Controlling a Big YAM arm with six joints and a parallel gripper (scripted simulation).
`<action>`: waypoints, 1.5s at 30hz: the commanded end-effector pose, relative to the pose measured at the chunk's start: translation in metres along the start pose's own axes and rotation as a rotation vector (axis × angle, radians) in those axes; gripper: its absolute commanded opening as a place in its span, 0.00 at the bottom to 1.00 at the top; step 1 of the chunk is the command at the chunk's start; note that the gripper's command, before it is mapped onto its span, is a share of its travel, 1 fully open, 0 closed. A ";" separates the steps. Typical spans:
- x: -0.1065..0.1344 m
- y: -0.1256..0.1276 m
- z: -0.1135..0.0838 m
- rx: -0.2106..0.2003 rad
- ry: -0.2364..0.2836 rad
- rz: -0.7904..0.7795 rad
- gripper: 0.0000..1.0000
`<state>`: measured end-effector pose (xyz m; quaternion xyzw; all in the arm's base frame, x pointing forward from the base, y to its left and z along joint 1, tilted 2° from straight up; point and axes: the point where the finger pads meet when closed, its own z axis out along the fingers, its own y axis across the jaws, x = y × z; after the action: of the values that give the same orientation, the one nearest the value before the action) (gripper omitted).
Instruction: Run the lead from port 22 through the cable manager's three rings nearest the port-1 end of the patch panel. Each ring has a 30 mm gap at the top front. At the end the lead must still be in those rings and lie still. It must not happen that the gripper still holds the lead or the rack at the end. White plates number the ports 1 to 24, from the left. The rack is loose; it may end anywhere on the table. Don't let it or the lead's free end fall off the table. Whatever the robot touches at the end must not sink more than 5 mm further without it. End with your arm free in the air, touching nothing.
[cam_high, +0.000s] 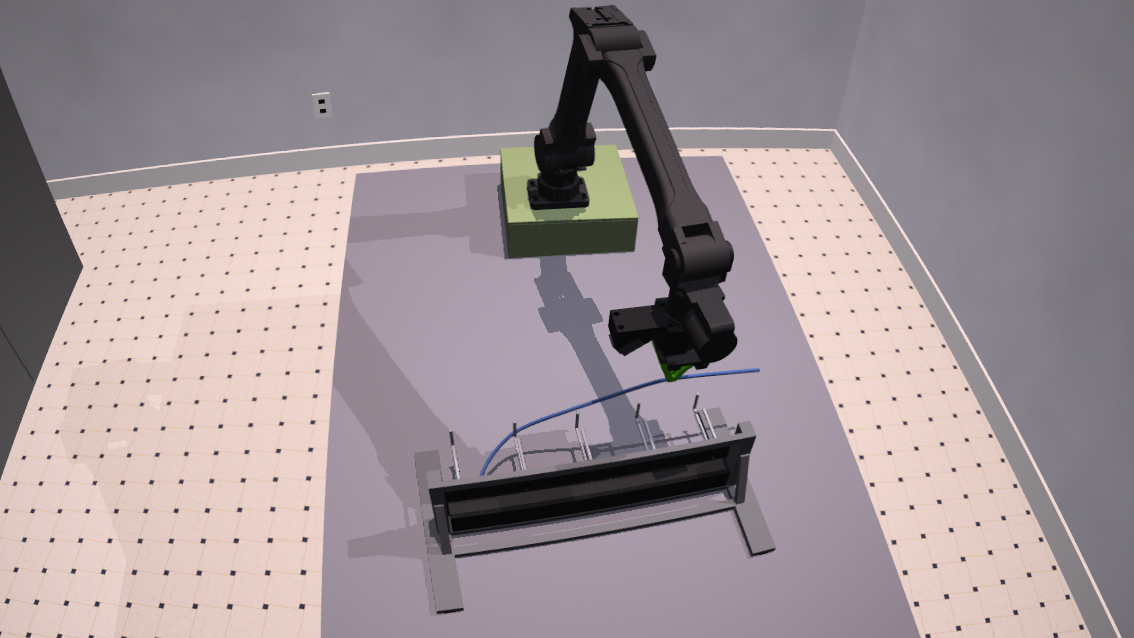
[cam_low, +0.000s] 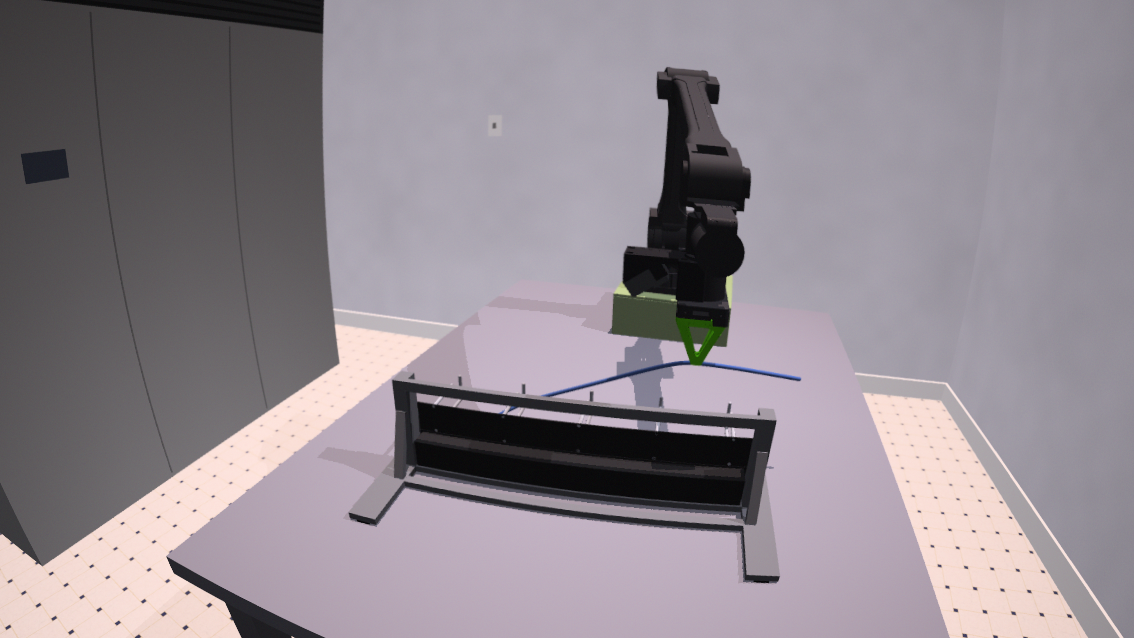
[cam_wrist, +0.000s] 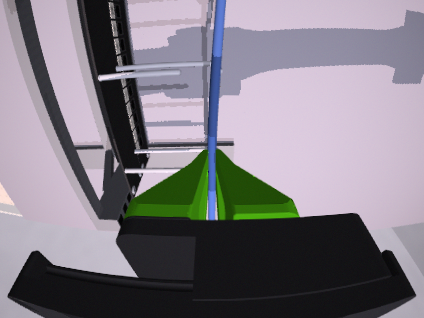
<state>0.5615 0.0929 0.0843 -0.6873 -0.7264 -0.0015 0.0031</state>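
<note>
claw (cam_low: 696, 361) clamped on the blue lead (cam_high: 570, 408), green fingers pinching it partway along, held in the air above the bench (cam_low: 444, 571) between the arm's green base block (cam_high: 567, 230) and the rack (cam_low: 582, 448). free end (cam_high: 754, 369) sticking out toward the right edge of the bench in the top view, unsupported. other end curving down to the patch panel near the rack's opposite end, passing by the upright rings (cam_high: 582, 444) of the cable manager; from these views, cannot tell whether any ring holds it, though most of the run looks above and behind them.

risks, as judgement only: lead slipping lengthwise through the pinch under tension. pulling too hard dragging the loose rack along the bench, or tipping it toward an edge. lowering off line catching the lead on a ring's tip instead of dropping through the top front gap. letting go early leaving the springy lead to pop out again, or the free end whipping toward the right edge.
</note>
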 end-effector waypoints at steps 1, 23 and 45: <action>0.017 0.028 -0.052 -0.105 0.018 -0.007 0.00; 0.017 0.028 -0.051 -0.104 0.018 -0.007 0.00; 0.017 0.034 -0.019 -0.093 0.017 -0.007 0.00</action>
<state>0.5649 0.0939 0.0800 -0.6874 -0.7263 -0.0047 0.0012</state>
